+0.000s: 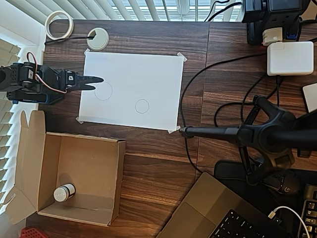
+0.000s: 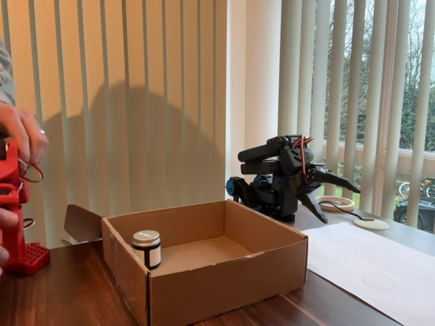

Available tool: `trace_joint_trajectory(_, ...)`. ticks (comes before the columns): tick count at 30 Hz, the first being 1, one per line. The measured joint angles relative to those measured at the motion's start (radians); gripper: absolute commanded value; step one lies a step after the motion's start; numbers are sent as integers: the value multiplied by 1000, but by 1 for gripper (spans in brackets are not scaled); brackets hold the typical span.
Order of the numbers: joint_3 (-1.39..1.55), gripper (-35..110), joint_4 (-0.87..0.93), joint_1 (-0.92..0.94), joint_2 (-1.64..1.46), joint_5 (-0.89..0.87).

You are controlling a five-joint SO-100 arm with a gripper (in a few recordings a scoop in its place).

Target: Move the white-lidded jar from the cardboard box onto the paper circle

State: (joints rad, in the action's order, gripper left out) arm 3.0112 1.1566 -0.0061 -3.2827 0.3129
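I see the hand [image 1: 94, 83] empty, fingers parted, over the paper's left edge; the jar [image 1: 64, 193] stands in the box [image 1: 120, 173], so I must swing over there before reaching the small circle [image 1: 142, 106].

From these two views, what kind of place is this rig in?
Likely a home office desk by a window: vertical blinds, a laptop and a white power adapter on the wood table.
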Motion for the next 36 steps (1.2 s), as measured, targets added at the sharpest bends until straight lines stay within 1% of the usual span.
trace_joint_trajectory(6, -242, 51, -20, 48, 259, 49)
trace_joint_trajectory(11, -520, 51, -17, 156, 537, 140)
trace_joint_trajectory(22, -1049, 47, 18, 557, 1060, 476)
trace_joint_trajectory(27, -1227, 47, 20, 756, 1238, 660)
trace_joint_trajectory(36, -1382, 45, -118, 1083, 1534, 994)
